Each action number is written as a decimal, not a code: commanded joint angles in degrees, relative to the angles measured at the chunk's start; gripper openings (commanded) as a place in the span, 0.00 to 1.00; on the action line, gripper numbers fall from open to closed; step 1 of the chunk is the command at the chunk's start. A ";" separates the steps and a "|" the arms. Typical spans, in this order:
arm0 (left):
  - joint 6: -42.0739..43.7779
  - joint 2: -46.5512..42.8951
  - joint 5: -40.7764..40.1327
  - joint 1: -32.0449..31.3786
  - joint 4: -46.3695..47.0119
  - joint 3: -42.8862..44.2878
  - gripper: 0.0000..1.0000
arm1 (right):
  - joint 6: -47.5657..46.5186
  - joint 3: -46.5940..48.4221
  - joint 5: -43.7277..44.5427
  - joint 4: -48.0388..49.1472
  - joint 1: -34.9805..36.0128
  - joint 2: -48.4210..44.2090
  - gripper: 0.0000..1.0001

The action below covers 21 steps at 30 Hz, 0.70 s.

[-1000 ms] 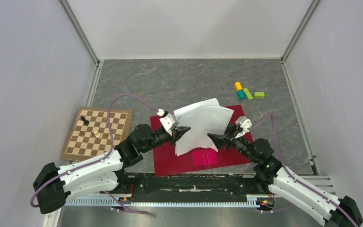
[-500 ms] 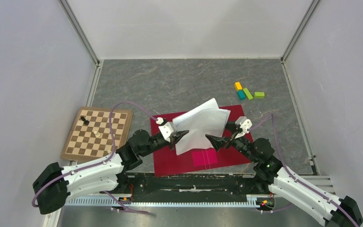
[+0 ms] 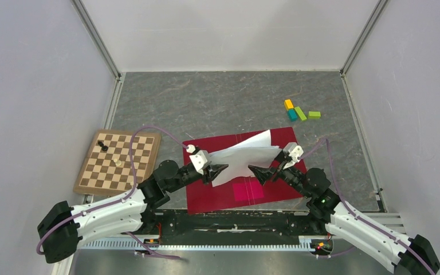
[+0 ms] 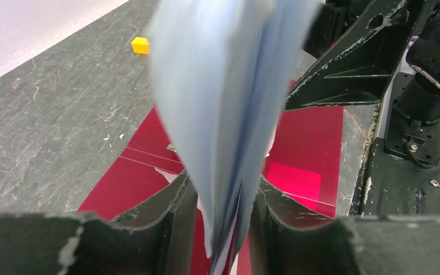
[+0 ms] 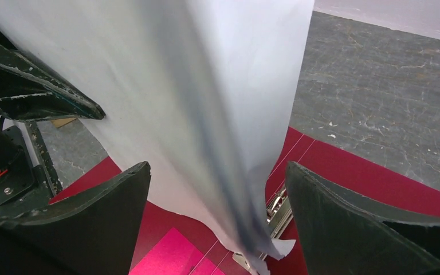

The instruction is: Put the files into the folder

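Because the papers [image 3: 246,154] are thin and light, I think they will bend, flop and slide over each other very easily. They are not heavy at all. They are soft, though, so a hard squeeze could crease them, and a loose hold could let one sheet slip away. The best place to take hold looks like an edge of the stack, with all the sheets pinched together. One pincer on each side should stop the stack from drooping in the middle.

The papers are white. There are a few of them, pressed close like a thin bundle, and they stand up on edge and lean over. In both wrist views they look blurry, so I cannot read any print on them. From above, one corner sticks out toward the back.

They are over the open red folder [image 3: 206,197], between the two pincers. Their bottom edge comes down near the metal clip [image 5: 278,213], close to the pink square [image 3: 247,190].

The left pincer [image 4: 223,197] has its fingers a little way apart, with the papers loose in the gap. The right pincer [image 5: 216,172] is spread wide, and the papers hang down between its fingers.
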 commanded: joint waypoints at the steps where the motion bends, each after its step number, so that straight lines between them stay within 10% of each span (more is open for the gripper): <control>1: -0.12 0.93 -0.28 -0.35 -0.59 3.97 0.42 | -0.02 0.09 -0.14 3.17 0.15 -0.68 0.91; 17: -1.02 2.50 -1.56 -0.33 -2.10 4.94 0.25 | -1.29 5.97 1.14 2.71 0.22 7.72 0.92; 21: -1.70 2.00 -1.03 -0.33 -2.50 4.71 0.34 | -1.73 6.36 2.07 2.36 0.20 8.11 0.93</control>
